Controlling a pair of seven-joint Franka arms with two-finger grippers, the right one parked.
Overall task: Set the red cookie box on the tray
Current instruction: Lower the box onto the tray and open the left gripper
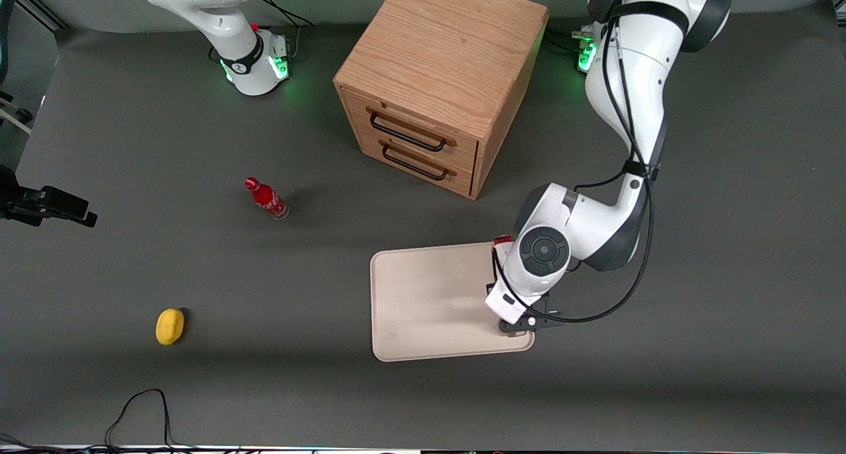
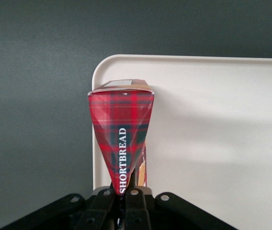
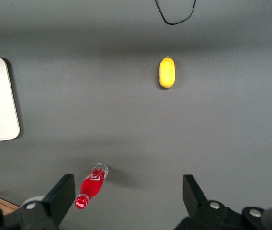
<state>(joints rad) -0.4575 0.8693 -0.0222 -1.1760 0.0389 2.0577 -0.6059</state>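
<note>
The claw point(image 2: 126, 201) gripped the red cookie box point(image 2: 123, 136) upright, long axis vertical, its lower end over the tray point(image 2: 212, 134) near a corner.

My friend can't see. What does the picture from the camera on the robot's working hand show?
The gripper holds a red cookie box over one corner of a white tray. The box reads SHORTBREAD. Dark grey table lies around the tray.
</note>
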